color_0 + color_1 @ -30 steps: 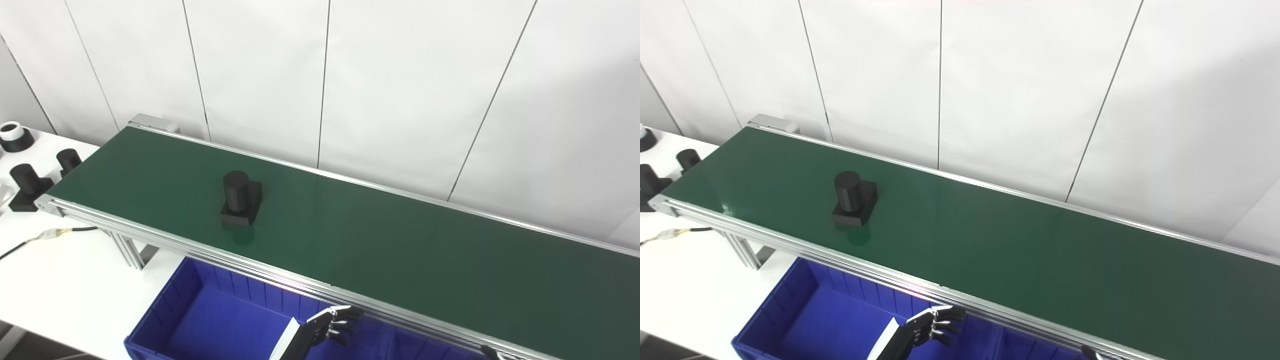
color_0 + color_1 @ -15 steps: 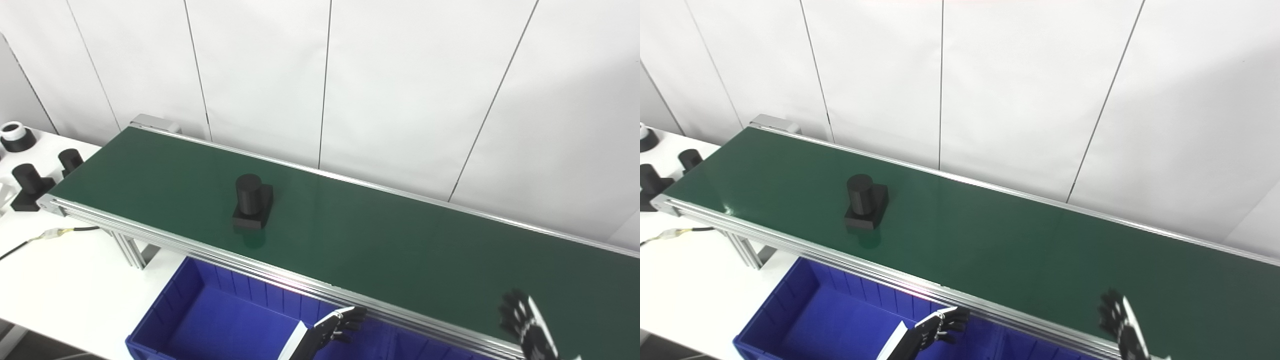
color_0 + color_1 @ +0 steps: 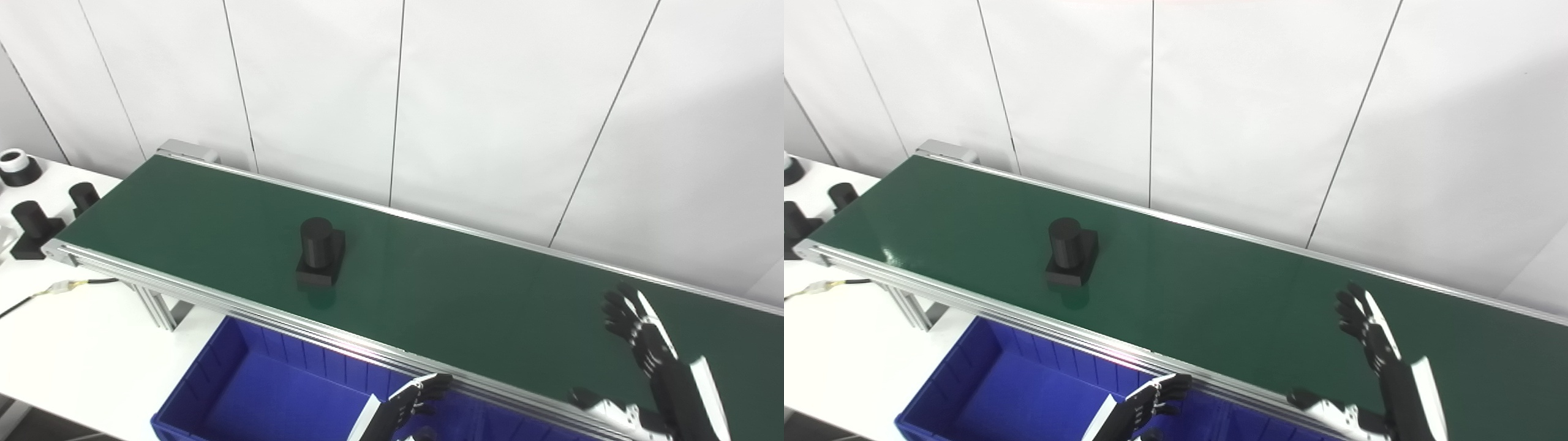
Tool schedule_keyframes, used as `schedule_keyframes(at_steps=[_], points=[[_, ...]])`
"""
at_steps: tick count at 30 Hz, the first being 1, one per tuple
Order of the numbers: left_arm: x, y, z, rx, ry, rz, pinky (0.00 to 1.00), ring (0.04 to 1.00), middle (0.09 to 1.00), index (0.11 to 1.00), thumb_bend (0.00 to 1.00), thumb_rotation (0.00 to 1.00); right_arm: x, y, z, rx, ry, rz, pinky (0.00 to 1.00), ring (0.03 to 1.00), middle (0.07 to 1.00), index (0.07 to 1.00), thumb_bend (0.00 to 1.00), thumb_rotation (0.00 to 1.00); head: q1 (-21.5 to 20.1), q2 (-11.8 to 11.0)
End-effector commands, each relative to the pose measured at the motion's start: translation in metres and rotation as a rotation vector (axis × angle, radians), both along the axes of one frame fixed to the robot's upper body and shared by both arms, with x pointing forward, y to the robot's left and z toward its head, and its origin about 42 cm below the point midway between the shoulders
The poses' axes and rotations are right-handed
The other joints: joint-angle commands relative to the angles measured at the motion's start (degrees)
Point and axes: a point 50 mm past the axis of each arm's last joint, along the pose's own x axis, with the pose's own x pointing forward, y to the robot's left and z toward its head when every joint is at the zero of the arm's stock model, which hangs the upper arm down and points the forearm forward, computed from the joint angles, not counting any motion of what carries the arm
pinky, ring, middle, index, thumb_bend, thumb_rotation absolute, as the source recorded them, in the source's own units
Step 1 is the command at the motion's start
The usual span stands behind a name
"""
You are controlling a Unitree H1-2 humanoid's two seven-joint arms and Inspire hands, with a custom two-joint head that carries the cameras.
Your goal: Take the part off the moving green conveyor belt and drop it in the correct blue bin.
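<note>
Part (image 3: 320, 254) upright on belt (image 3: 478, 306), left of centre, well apart from both hands. Right hand (image 3: 643, 343) raised over belt's right stretch, fingers spread, empty. Left hand (image 3: 410, 401) low over bin (image 3: 257, 392), fingers loosely apart, empty. Advice: wait downstream, let part arrive, close around cylinder above square base. No readable labels or writing.

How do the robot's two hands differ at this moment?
The right hand is raised over the green belt, fingers spread, thumb held wide apart; the left hand sits low below the belt's near rail, over the blue bin, fingers loosely curled. Both hold nothing, and neither touches the black part.
</note>
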Motion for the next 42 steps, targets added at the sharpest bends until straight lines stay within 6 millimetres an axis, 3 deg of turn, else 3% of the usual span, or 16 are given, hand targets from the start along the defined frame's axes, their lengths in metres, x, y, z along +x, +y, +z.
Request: schedule_keyframes(at_steps=[1, 9, 33, 42], points=[[0.008, -0.009, 0.011, -0.024, -0.068, 0.004, 0.77, 0.833, 0.847, 0.824, 0.85, 0.94, 0.011, 0.008, 0.021, 0.0, -0.048, 0.036, 0.83, 0.89, 0.909, 0.958, 0.83, 0.43, 0.04, 0.08], [0.008, -0.014, 0.011, -0.029, -0.067, 0.007, 0.75, 0.817, 0.831, 0.81, 0.85, 0.92, 0.031, 0.017, 0.032, -0.03, -0.057, 0.074, 0.84, 0.89, 0.907, 0.949, 0.78, 0.38, 1.5, -0.04], [0.005, -0.015, 0.011, -0.066, -0.069, 0.019, 0.71, 0.773, 0.794, 0.78, 0.87, 0.86, 0.067, 0.037, 0.059, -0.115, -0.079, 0.115, 0.79, 0.869, 0.899, 0.935, 0.8, 0.43, 2.0, 0.72], [0.003, -0.011, 0.015, -0.083, -0.077, 0.025, 0.71, 0.764, 0.79, 0.778, 0.89, 0.86, 0.081, 0.055, 0.066, -0.116, -0.058, 0.143, 0.79, 0.887, 0.928, 0.946, 0.81, 0.42, -3.35, 3.35]])
